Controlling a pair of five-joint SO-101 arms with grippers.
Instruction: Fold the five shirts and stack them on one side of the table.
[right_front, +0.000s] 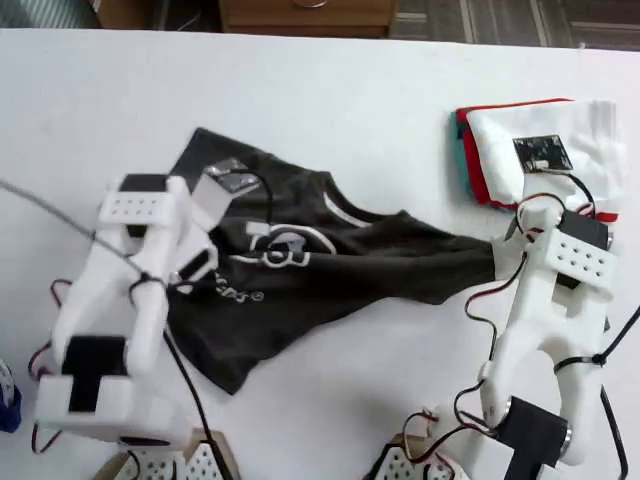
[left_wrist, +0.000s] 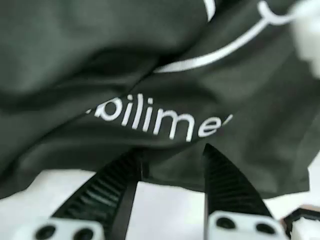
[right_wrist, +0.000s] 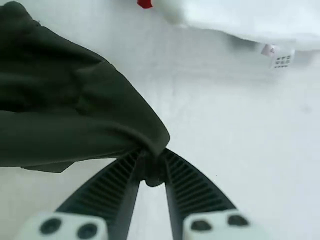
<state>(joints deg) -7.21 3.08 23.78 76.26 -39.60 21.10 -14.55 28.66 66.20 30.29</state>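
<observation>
A black shirt (right_front: 330, 265) with white print lies rumpled across the middle of the white table (right_front: 330, 90). My left gripper (right_front: 200, 268) hovers over the shirt's left part. In the left wrist view that gripper (left_wrist: 172, 152) is open, its tips straddling the shirt's hem (left_wrist: 165, 172) just below the white lettering. My right gripper (right_front: 507, 240) sits at the shirt's right end. In the right wrist view this gripper (right_wrist: 150, 172) is shut on a bunched corner of the black shirt (right_wrist: 65, 115). A stack of folded shirts (right_front: 540, 140), white on top of red and teal, rests at the far right.
The white folded shirt (right_wrist: 240, 20) and its small label (right_wrist: 281, 59) lie just beyond my right gripper. A blue object (right_front: 8, 400) pokes in at the table's left edge. Bare tabletop stretches along the far side and in front of the shirt.
</observation>
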